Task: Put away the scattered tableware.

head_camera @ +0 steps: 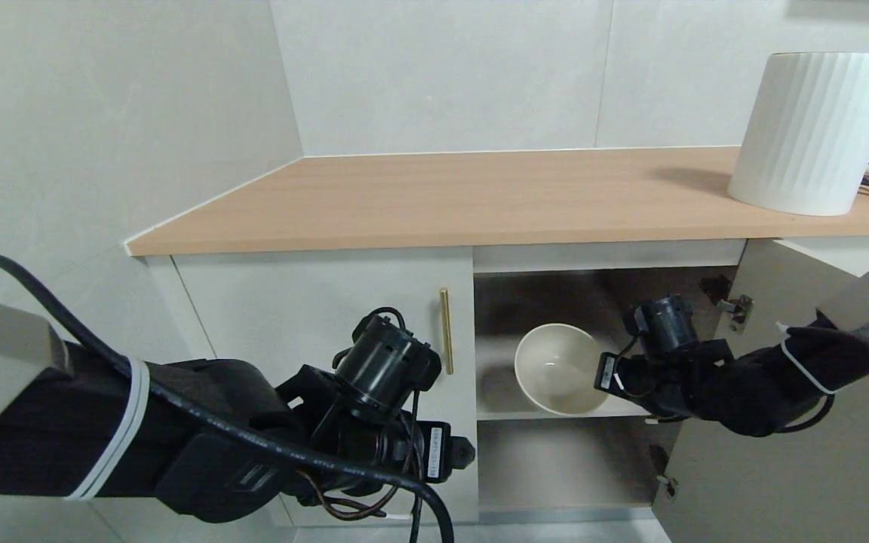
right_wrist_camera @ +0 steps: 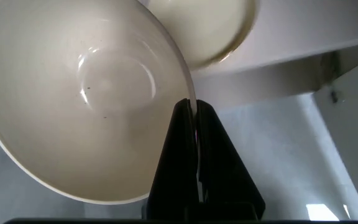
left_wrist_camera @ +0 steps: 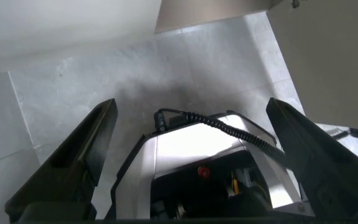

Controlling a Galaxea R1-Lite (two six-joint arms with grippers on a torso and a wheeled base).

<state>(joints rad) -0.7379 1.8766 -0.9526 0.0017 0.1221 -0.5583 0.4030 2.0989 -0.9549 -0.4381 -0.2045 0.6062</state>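
Right wrist view has the right end effector [right_wrist_camera: 194,155] clenched on the rim of the bowl [right_wrist_camera: 92,93], which hangs tilted off its tips, over the cabinet shelf [head_camera: 502,403]. So thin an edge pinch could slip, or the bowl could knock the pale dish [right_wrist_camera: 213,25] just beyond. Well apart, the left end effector [left_wrist_camera: 191,106] is released.

- Left arm [head_camera: 201,445]: black casing, pale grey upper section, white band, thick black cable.
- Right arm [head_camera: 744,385]: black, thin white band.
- Left wrist [head_camera: 385,366] and right wrist [head_camera: 664,320]: black cylindrical units, white printed labels.
- Left tool [left_wrist_camera: 192,107]: dark wedge-shaped fingers [left_wrist_camera: 95,149].
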